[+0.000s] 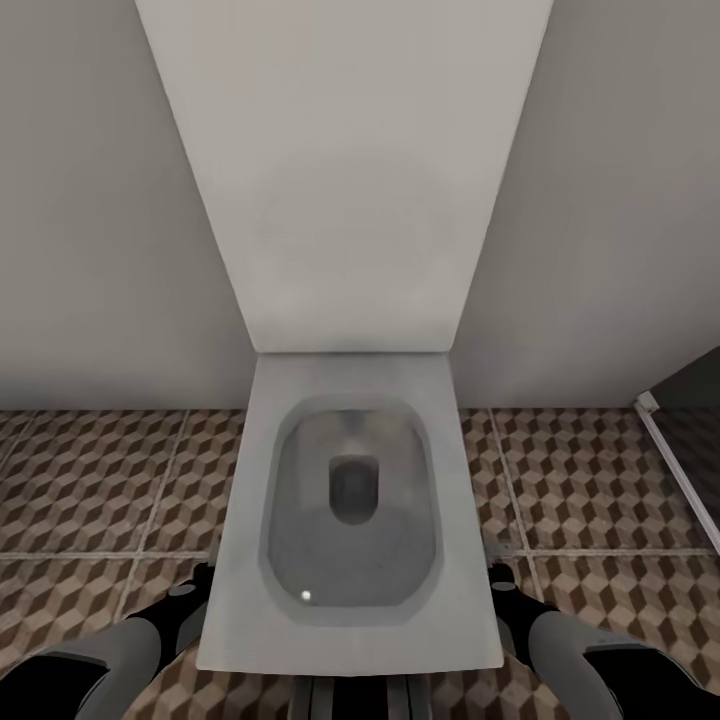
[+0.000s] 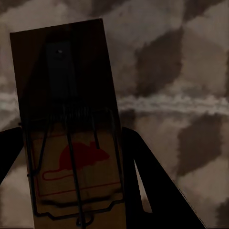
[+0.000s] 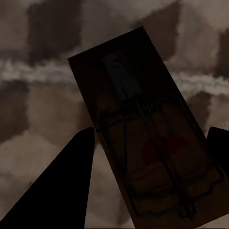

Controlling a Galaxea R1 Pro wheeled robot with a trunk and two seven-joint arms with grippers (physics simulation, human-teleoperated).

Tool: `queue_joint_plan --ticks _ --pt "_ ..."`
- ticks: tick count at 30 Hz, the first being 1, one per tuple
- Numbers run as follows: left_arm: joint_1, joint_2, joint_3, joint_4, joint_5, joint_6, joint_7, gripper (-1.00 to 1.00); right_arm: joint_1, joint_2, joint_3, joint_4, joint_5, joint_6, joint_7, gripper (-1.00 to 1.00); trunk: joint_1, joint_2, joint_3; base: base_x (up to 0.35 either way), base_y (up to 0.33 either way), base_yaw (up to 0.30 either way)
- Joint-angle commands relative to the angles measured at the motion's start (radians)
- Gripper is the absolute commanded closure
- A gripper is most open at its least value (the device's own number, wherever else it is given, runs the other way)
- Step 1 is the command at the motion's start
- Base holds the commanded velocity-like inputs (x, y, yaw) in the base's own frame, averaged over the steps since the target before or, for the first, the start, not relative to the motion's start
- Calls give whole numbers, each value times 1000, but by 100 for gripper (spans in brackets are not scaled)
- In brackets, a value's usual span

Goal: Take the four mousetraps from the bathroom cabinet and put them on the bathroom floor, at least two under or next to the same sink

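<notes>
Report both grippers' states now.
Left gripper: shut on a mousetrap.
Right gripper: shut on another mousetrap.

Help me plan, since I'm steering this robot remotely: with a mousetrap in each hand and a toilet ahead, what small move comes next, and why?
Probably turn the base away. The head view faces the toilet, not a sink. The left hand and right hand each grip a mousetrap above the bathroom floor.
</notes>
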Motion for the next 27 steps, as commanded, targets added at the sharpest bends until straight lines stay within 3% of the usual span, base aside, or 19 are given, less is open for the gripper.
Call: queue_joint_plan --ticks 1,6,27 --pt "-1 0 -8 1 7 -3 -3 100 -1 0 5 3 6 -3 -6 100 0 -1 -5 0 0 0" --pt "-1 0 -8 1 7 -3 -3 100 -1 0 5 3 6 -1 -6 100 2 -2 -24 0 0 0" --pt "-1 0 -8 1 7 -3 -3 100 -1 1 6 3 6 -4 -6 100 2 -2 -24 0 0 0"
